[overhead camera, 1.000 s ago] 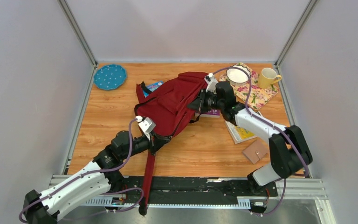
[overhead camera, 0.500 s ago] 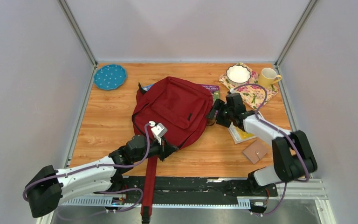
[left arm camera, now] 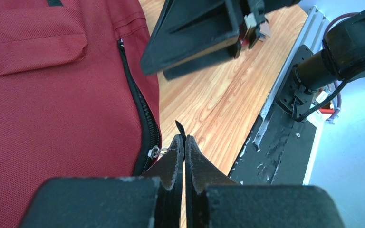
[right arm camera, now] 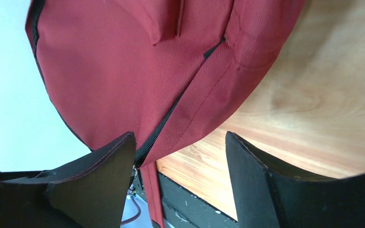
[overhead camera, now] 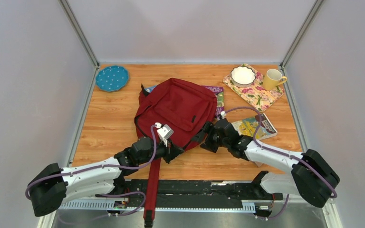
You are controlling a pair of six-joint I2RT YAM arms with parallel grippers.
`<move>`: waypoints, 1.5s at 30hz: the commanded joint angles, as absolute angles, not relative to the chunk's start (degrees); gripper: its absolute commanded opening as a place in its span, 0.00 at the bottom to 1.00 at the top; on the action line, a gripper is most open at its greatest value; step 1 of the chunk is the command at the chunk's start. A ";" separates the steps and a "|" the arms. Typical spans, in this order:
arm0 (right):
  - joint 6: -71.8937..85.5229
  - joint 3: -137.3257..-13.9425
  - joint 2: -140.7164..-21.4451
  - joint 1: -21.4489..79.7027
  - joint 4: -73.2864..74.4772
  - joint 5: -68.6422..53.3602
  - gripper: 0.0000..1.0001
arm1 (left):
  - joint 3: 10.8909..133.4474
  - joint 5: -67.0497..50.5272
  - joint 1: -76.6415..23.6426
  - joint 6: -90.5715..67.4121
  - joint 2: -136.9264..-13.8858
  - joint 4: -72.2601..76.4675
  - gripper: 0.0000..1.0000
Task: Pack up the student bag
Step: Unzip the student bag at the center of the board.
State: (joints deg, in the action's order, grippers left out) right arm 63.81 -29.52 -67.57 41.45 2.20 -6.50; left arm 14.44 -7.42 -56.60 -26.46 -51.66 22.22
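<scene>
The student bag (overhead camera: 176,110), dark red with black zippers, lies flat in the middle of the table. My left gripper (overhead camera: 174,151) sits at the bag's near edge. In the left wrist view it (left arm camera: 184,144) is shut on the black zipper pull (left arm camera: 179,128), whose metal slider (left arm camera: 155,152) sits at the end of the zipper (left arm camera: 138,102). My right gripper (overhead camera: 203,136) is open just right of that spot, beside the bag's near right corner. In the right wrist view its (right arm camera: 180,145) jaws stand wide, with the bag (right arm camera: 138,66) and zipper (right arm camera: 171,110) ahead and nothing between them.
A red strap (overhead camera: 152,185) hangs over the front rail. A purple book (overhead camera: 218,95) lies partly under the bag's right side, and a yellow book (overhead camera: 254,127) lies right of my right gripper. A blue plate (overhead camera: 111,78) is at back left. At back right are a bowl (overhead camera: 243,75), a yellow mug (overhead camera: 273,78) and a floral cloth (overhead camera: 257,96).
My right gripper let go of the lifted bag, opened, and swung down to the bag's near right corner. The bag dropped flat. My left gripper stayed shut and shifted slightly right.
</scene>
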 commanded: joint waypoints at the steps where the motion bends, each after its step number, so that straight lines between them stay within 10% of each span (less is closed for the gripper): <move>1: 76.37 -29.27 -70.83 46.31 -5.79 -0.09 0.72 | 16.79 -8.88 -57.48 -25.49 -51.42 24.70 0.00; 9: 81.30 -32.34 -81.82 47.90 -11.86 -1.58 0.69 | 15.91 -8.00 -57.48 -24.52 -48.69 22.77 0.00; 17: 69.81 -33.47 -76.56 47.29 -7.14 5.08 0.00 | 17.31 -0.10 -57.48 -19.61 -41.06 8.29 0.00; 33: 29.79 -50.10 -79.97 23.91 13.53 -13.01 0.00 | 18.55 18.20 -57.48 -13.36 -21.18 -15.57 0.00; 39: 35.06 -46.32 -79.21 23.73 9.57 -12.49 0.60 | 17.58 9.50 -57.48 -15.20 -27.85 -5.13 0.00; 45: 37.18 -44.91 -67.17 23.47 18.18 -3.78 0.76 | 18.10 3.61 -57.57 -17.40 -36.90 3.94 0.00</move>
State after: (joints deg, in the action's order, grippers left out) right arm 36.25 -44.77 -76.47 23.75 14.41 -10.39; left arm 17.52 8.84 -57.39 -16.23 -33.10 -4.75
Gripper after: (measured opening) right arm 0.739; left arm 0.007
